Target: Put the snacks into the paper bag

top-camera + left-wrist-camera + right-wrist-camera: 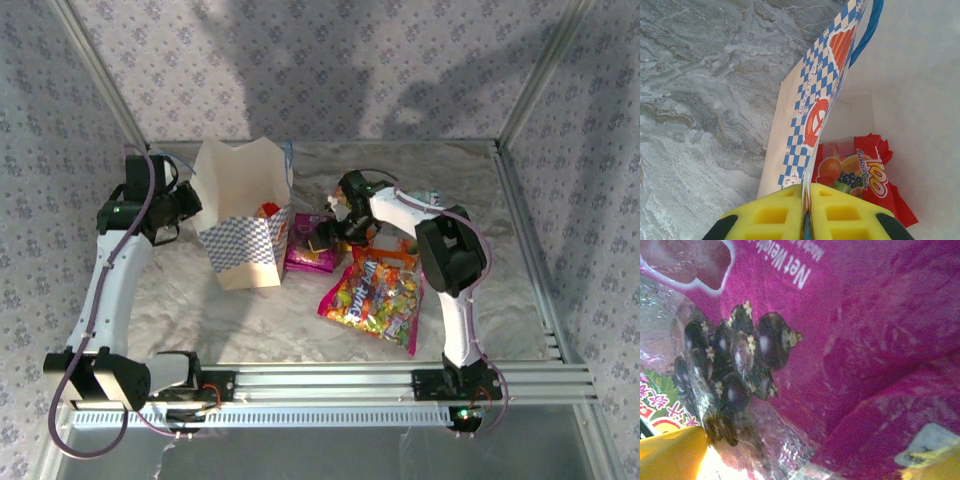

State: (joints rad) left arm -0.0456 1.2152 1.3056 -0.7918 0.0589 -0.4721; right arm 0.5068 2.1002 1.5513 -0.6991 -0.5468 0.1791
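The left gripper (806, 200) has its yellow foam pads (770, 215) pressed together on the left wall of the cream paper gift bag (245, 215), near the top edge. The bag stands upright on the grey marbled table (270, 320), left of centre. Its mouth opens upward, and its blue-and-white checkered band faces the near edge. In the left wrist view a blue cord handle (867, 30) curves off the top of the frame. A red glossy plastic packet (865, 175) printed with fruit lies at the bottom of the bag, its lower corner cut off by the pads.

Just right of the bag, a purple glossy plastic packet (308, 258) lies flat. Its right part is hidden under the right gripper (332, 235), so its long axis is hard to judge. Up close it shows dark grapes and white lettering. The yellow fingers (670, 450) sit wide apart at the two lower corners, spread over the packet; whether they touch it is unclear.

Further right lies a large multicoloured plastic packet with pink edges (375, 292). It is flat and skewed, its long axis running from far right to near left, and an orange packet (400, 252) is half hidden at its far end
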